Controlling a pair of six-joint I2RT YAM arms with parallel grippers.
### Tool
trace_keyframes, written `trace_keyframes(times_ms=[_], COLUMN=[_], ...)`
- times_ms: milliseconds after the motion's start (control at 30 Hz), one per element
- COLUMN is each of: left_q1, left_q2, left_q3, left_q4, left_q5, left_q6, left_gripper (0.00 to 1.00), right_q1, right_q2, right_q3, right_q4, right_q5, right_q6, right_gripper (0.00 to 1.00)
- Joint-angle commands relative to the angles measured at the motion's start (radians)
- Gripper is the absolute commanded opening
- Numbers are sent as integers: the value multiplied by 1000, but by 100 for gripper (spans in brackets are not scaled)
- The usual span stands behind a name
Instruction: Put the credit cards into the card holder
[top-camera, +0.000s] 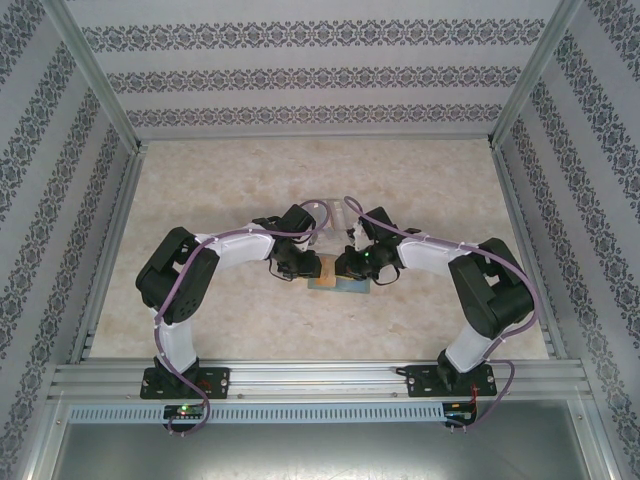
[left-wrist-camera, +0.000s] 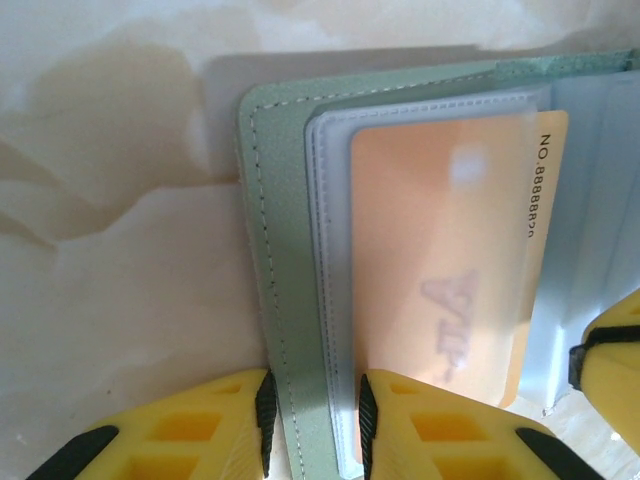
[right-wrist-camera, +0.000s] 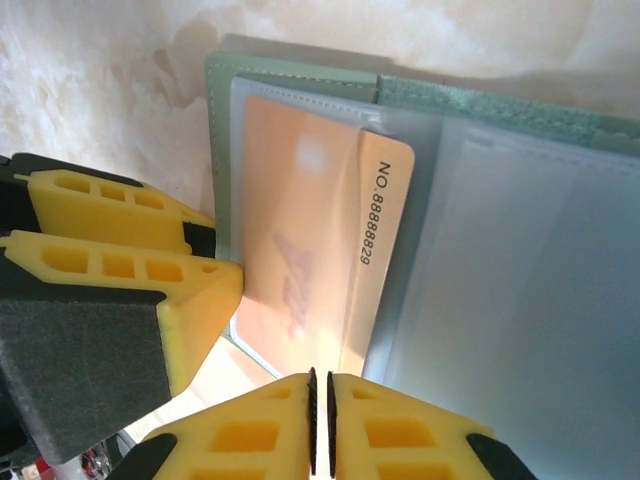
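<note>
You have the sage-green wallet (top-camera: 345, 286) lying open at the middle of the desk (top-camera: 240, 180). Your two arms reach in from left and right and meet over it. The credit card (left-wrist-camera: 440, 260) is orange, with a printed number along its right edge, and it sits on the wallet's left page. Most of it lies under a clear plastic pocket (left-wrist-camera: 335, 200). The strip with the number sticks out on the right, toward the fold. In the right wrist view the pocket's edge bows up a little over the card.

Your left fingers (left-wrist-camera: 385, 430) are spread a little, and the wallet's left edge runs through the gap between them. One finger is over the bare desk just left of the green cover. The other is over the pocket and the near end of the card. I cannot tell from these views whether they press on anything.

Your right fingers (right-wrist-camera: 345, 420) are slightly apart, with a narrow light gap between their dark pads, right at the near edge of the card. I cannot tell whether they touch the card. The wallet's right page carries clear pockets too.
</note>
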Motion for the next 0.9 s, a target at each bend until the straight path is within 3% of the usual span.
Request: trace_keyframes(times_ms=[0,300,533,867], left_q1=[11,13,13,15], left_q2=[24,18,25,29], left_q3=[-9,-19,-12,-8], left_q4=[47,49,50,58], left_q5=[0,-5,3,16], left_q6=[-8,-10,-9,-12], left_gripper=[31,30,29,29], right_q1=[5,36,50,84], right_q2=[23,1,36,77], right_q3=[-14,7,14,55], right_q4=[14,-71,-41,-15], right_q5=[16,103,120,115], right_q6=[2,-41,-33,-33], right_gripper=[11,19,18,8])
